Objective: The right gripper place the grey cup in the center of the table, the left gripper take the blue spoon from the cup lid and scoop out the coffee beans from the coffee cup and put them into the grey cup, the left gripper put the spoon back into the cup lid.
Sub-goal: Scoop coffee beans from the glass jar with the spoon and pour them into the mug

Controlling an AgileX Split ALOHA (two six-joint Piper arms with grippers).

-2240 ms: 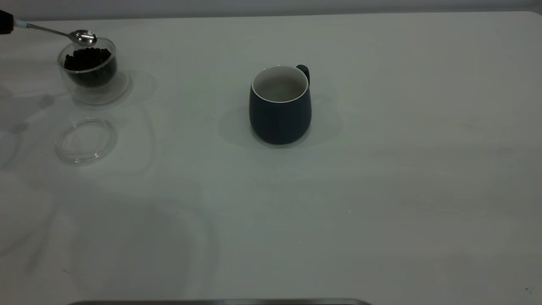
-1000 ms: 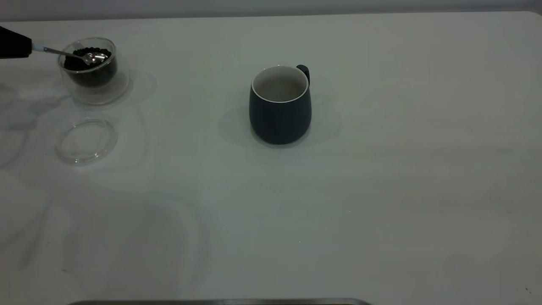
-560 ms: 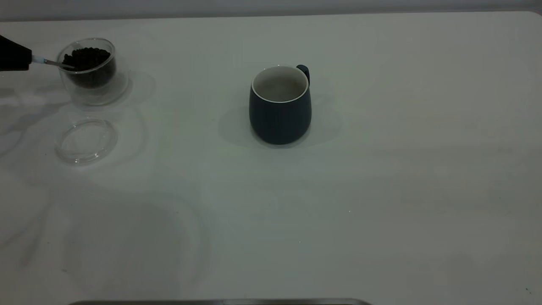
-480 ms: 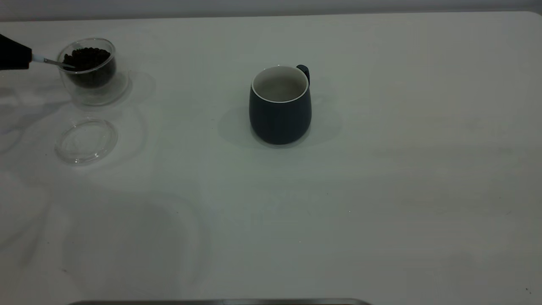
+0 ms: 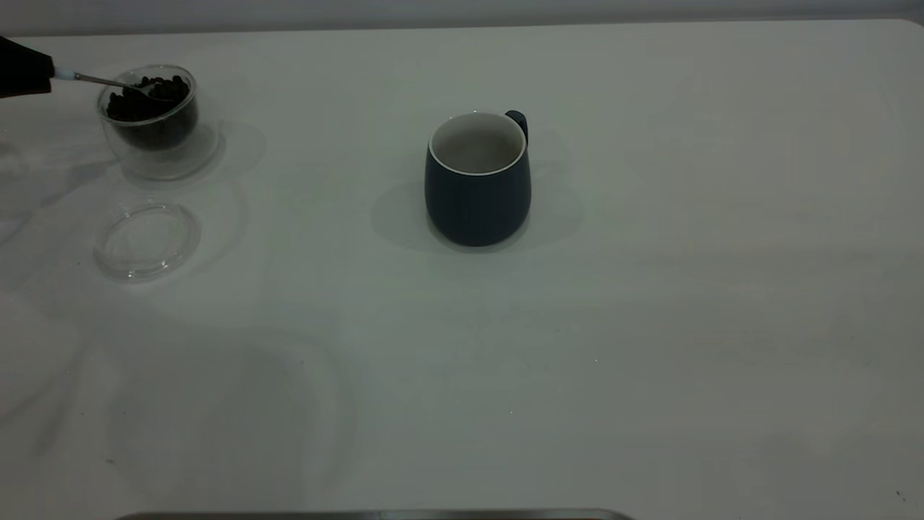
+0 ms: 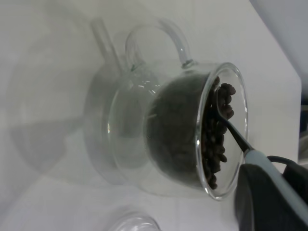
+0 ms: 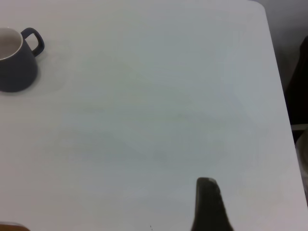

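Firmly clamped: left gripper [image 5: 43,71], blue spoon [image 5: 108,82].

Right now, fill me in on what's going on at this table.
The left hand holds the blue spoon by its handle, with the bowl dipped into the coffee beans inside the coffee cup. The grey cup stands mid-table with no beans visible inside, and the cup lid lies bare near the coffee cup. The right hand hangs idle above bare table.

Clear glass coffee cup [image 5: 149,119], matt grey cup [image 5: 477,188]
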